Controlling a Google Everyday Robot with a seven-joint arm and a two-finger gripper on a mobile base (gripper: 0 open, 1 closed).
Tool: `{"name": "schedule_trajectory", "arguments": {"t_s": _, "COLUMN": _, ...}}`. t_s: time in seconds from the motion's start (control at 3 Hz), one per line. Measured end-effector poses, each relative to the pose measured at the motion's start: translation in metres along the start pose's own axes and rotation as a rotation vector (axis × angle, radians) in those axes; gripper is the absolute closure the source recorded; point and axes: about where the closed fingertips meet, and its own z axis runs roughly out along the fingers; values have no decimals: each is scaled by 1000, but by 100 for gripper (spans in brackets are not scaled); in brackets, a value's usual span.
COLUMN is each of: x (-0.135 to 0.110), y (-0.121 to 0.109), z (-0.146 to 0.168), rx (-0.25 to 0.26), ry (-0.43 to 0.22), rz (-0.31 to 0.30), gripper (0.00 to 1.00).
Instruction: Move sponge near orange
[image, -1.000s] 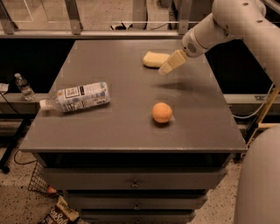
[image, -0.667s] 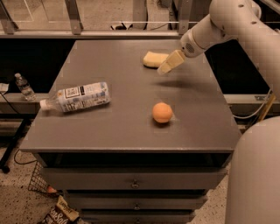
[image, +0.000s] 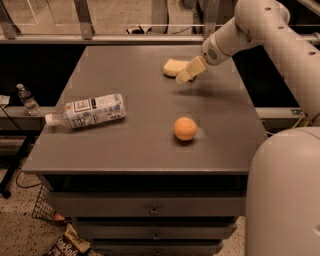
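The sponge (image: 174, 66) lies flat on the bench (image: 145, 150) close to the far edge, a little right of the middle. The gripper (image: 184, 76) reaches in from the far right corner, slanting down towards the bench top, with its tip just beside the sponge's right end. Whether it touches the sponge cannot be told; the jaws are open, though they show only as one pale wedge from this side. The orange (image: 185, 128) sits alone nearer the front edge, right of the middle and well apart from the sponge. A plastic water bottle (image: 90, 111) lies on its side by the left edge, cap pointing out over that edge.
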Motion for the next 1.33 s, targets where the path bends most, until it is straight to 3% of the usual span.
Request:
{"name": "schedule_trajectory", "arguments": {"t_s": 0.33, "x": -5, "y": 1, "z": 8, "rx": -18, "ry": -1, "rz": -3, "gripper": 4}}
{"name": "schedule_trajectory", "arguments": {"t_s": 0.67, "x": -8, "y": 4, "z": 14, "rx": -36, "ry": -3, "rz": -14, "gripper": 21}}
{"name": "schedule_trajectory", "arguments": {"t_s": 1.33, "x": -16, "y": 19, "z": 29, "rx": -84, "ry": 21, "rz": -69, "gripper": 68}}
